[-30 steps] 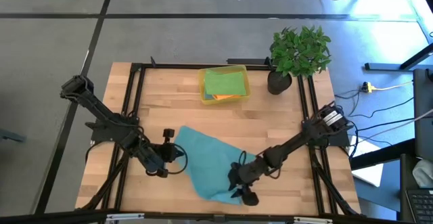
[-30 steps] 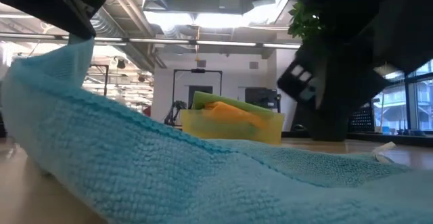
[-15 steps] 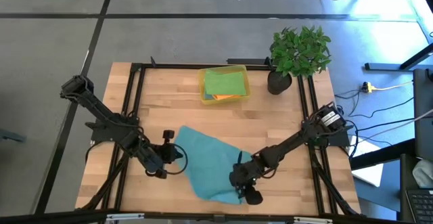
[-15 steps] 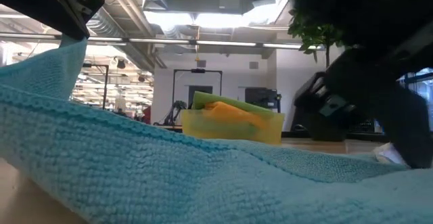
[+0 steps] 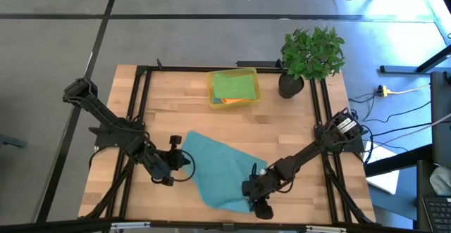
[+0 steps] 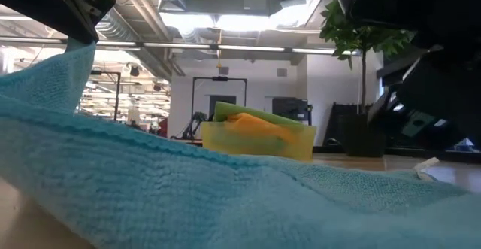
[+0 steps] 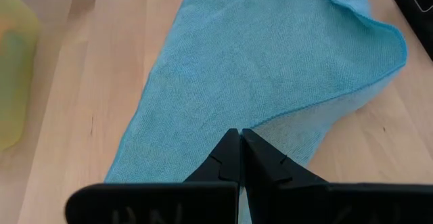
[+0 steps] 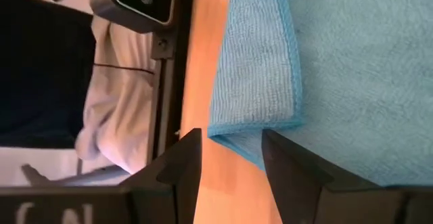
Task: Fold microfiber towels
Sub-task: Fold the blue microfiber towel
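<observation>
While the left tool (image 5: 184,158) sat with its two fingers pressed together on the left corner of the teal-blue towel (image 5: 218,169), pinching the cloth and holding that corner lifted above the table (image 5: 282,124), the rest of the towel sloped down and lay spread over the near middle of the wooden top. In the left wrist view the dark fingers (image 7: 238,158) met at the towel's edge, and the cloth (image 7: 270,68) ran away from them in a long wedge with one far corner curled over itself.

The right tool (image 5: 255,199) was at the towel's near right corner, close to the near edge of the table. Its fingers (image 8: 186,160) stood apart, one on each side of a folded-over corner of the towel (image 8: 260,82); the corner lay between them on the wood, and the fingers had not closed on it.

At the far side of the table stood a yellow plastic bin (image 5: 234,87) with a green towel (image 5: 235,86) on top and an orange towel (image 5: 232,102) showing beneath it at the near edge. A potted plant (image 5: 310,55) stood to the right of the bin, at the far right corner.
</observation>
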Tool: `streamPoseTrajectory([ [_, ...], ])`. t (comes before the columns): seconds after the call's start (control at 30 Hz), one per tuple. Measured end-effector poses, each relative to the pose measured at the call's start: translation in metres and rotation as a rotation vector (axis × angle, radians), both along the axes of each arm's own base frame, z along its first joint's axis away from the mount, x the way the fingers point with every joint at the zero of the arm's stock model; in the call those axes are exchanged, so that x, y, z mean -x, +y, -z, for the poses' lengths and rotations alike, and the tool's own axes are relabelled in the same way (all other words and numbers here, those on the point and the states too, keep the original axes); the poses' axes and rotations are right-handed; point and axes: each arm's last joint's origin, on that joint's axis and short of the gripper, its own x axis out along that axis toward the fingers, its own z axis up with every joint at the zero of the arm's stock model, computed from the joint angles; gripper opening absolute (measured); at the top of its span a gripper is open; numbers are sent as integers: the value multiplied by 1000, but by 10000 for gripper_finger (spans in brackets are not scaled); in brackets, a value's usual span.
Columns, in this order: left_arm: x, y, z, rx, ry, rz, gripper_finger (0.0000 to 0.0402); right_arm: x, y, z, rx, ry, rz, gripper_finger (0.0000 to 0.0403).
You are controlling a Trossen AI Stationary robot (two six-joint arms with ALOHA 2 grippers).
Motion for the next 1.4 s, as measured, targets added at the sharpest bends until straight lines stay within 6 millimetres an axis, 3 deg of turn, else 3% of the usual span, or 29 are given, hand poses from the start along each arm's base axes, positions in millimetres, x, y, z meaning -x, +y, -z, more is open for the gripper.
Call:
streamPoseTrajectory([
  [0.9, 0, 0, 0, 1, -1, -1, 0, -2, 1, -1, -43, 37, 123, 156],
  [1.17, 0, 0, 0, 0, -1, -1, 0, -7, 8, 18, -119, 57, 85, 156],
  [1.4, 0, 0, 0, 1, -1, -1, 0, -8, 9, 18, -130, 45, 74, 147],
])
